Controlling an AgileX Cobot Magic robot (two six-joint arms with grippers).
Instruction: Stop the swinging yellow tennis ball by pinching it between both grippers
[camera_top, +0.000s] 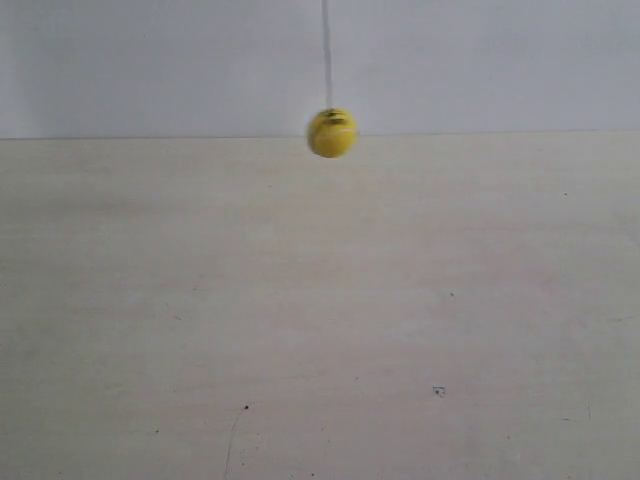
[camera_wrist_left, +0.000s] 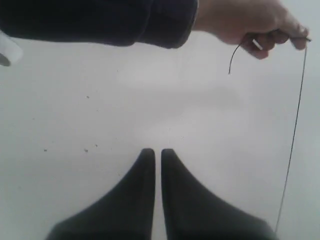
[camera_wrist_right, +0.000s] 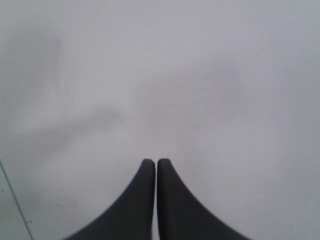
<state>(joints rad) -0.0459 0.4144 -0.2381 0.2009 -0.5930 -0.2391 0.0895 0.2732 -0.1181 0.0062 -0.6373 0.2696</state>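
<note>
blurred yellow tennis ball (camera_top: 332, 133) hangs — left gripper (camera_wrist_left: 155, 152), right gripper (camera_wrist_right: 152, 162) each with jaws seemingly together

surface: pale beige matte flat tabletop (camera_top: 320, 300) | marks: scattered small dark specks (camera_top: 438, 390), one thin dark scratch (camera_top: 231, 445) near front | back edge: straight

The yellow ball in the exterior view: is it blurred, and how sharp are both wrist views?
Exterior view: the yellow tennis ball is slightly blurred. Left wrist view: the string reads sharp, the left gripper soft-edged. Right wrist view: hazy, faint shadows beyond the right gripper.
</note>
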